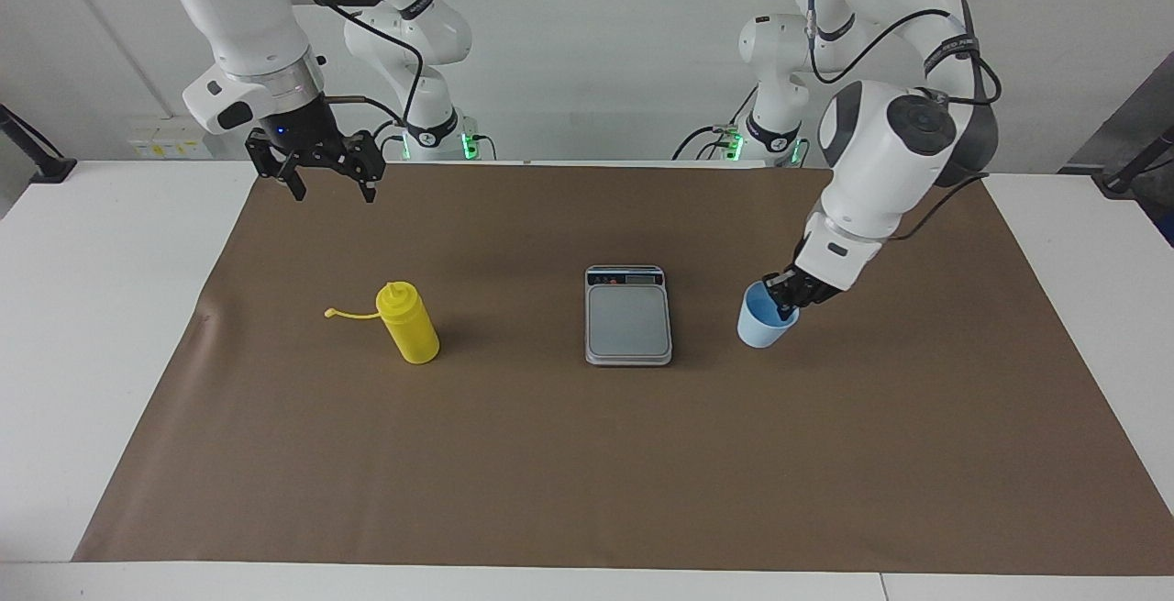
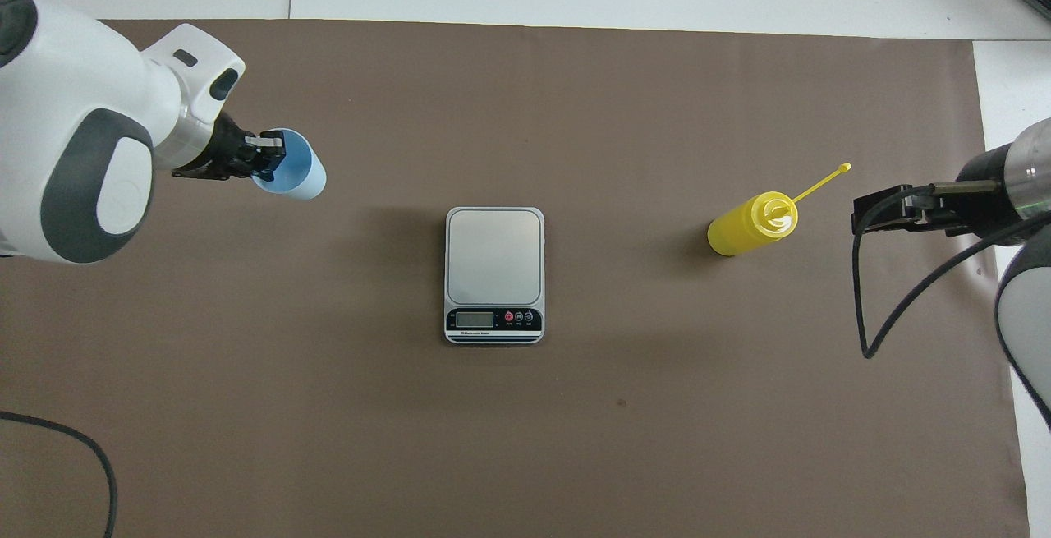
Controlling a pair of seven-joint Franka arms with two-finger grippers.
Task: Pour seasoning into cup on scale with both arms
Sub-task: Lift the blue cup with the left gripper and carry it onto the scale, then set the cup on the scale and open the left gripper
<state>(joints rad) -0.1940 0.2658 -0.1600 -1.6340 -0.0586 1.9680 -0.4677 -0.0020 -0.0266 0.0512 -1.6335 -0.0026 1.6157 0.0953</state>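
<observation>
Left gripper (image 1: 787,300) pinches cup (image 1: 761,326) rim (right gripper (image 1: 328,181) waits).

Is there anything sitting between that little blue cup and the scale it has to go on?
Nothing visible. The left pincer grips the rim of the blue cup, which is held above the brown mat beside the scale, toward the left arm's end; only bare mat lies between them. The yellow squeeze bottle stands past the scale, toward the right arm's end.
</observation>
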